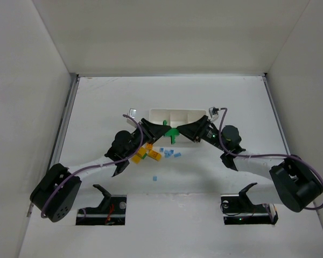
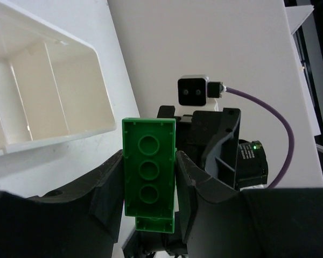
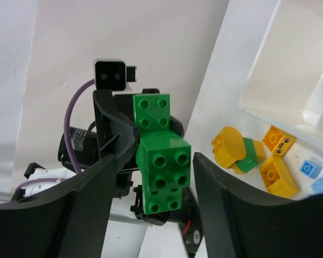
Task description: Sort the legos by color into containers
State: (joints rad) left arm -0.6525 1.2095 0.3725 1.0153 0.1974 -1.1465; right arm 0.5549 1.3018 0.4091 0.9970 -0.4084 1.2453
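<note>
The stacked green bricks (image 3: 160,161) hang just on the near side of the white tray (image 1: 151,114), clamped by their smooth sides in the left jaws. The right jaws stand open around them. They look light, rigid and slippery, so squeeze the flat faces.

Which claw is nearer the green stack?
Left. The left claw is shut on the green stack, gripping its sides. The right claw is open and straddles the same stack from the opposite side, apparently without touching it.
</note>
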